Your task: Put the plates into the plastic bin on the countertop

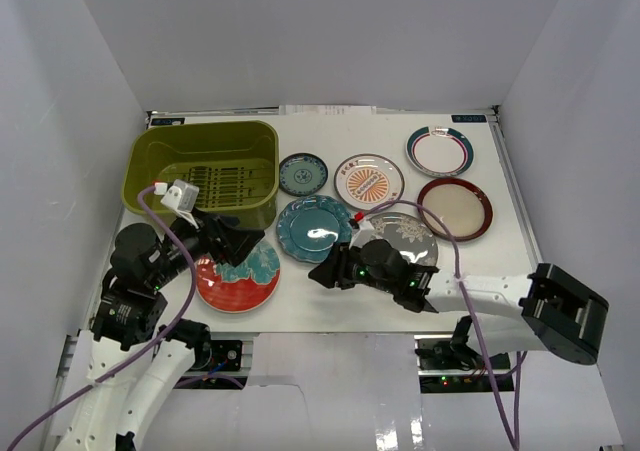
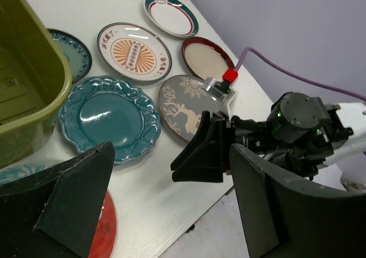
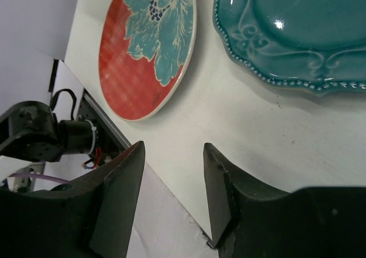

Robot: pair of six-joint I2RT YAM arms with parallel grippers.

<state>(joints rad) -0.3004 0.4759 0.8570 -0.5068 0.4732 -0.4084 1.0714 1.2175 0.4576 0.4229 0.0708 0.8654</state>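
All seven plates are lying flat on the counter (image 1: pixel 330 309), and the green plastic bin (image 1: pixel 205 127) is sitting at the far left corner with no plate in it yet. So the job looks like it is only starting, and the step in hand is picking up a first plate.

The left pincer (image 1: pixel 240 243) is hanging over the far edge of the red plate with teal flowers (image 1: pixel 232 286), just in front of the bin. Its jaws are standing wide apart and holding nothing. The right pincer (image 1: pixel 322 273) is hovering low by the near edge of the counter, between the red plate and the grey patterned plate (image 1: pixel 412 233), close to the big teal plate (image 1: pixel 313 228). Its jaws are partly apart, with nothing between them.

I think the left arm is going for the red plate. Next it needs to dip down, slip one finger under the rim and pinch it. The plate is lying flat, so getting under the rim may be tricky.
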